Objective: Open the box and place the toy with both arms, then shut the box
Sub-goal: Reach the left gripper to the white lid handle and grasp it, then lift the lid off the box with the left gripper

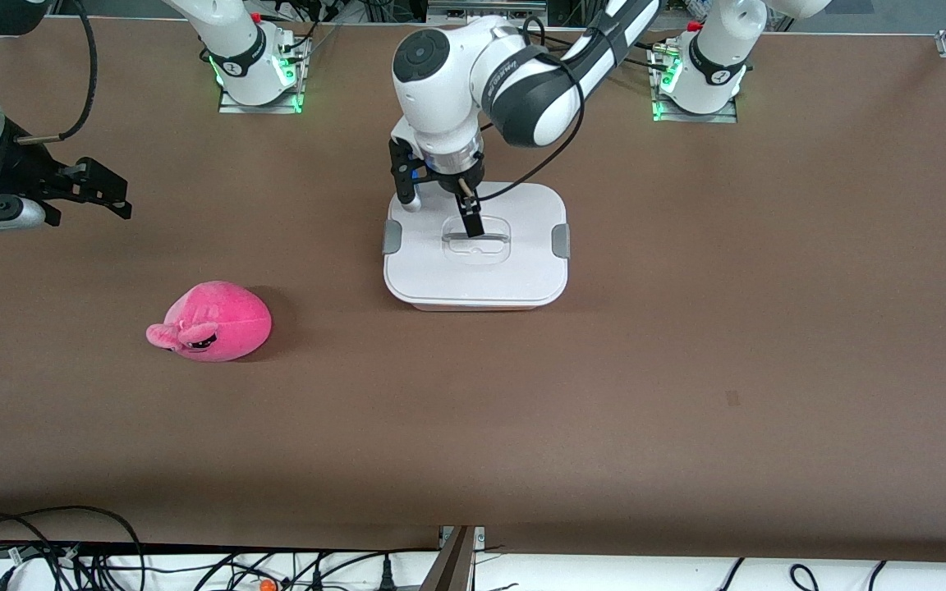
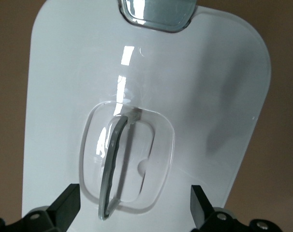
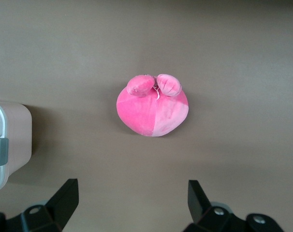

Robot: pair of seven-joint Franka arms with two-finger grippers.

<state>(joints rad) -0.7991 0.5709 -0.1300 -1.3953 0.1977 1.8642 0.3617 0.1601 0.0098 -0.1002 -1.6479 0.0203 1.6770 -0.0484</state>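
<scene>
None of the three steps done yet, judging by the layout: white lid with grey side clips seated flat on the translucent pink rounded-rectangular box, bright pink plush toy lying on the bare brown table, outside the box. Left to do: lift the lid, put the toy in, close up again.

Left gripper, reaching in from the left arm's base, down over the middle of the lid, at the clear recessed centre handle. Fingers spread wide in the left wrist view, one black fingertip either side of the recess, with the grey handle bar standing between them but nearer one finger than the other. Nothing gripped; contact with the lid not possible to tell. Probable step in hand: lining up on the handle before closing on it.

Right gripper held up in the air near the right arm's end of the table, waiting, fingers likewise spread and empty. Seen from the right wrist view: toy on the table well ahead of the open fingertips, roughly centred between their lines, its two little nubs turned away from the gripper. Well apart, no contact. One clipped corner of the box at the edge of that same view.

Toy nearer the front camera than the box, and toward the right arm's end of the table.
</scene>
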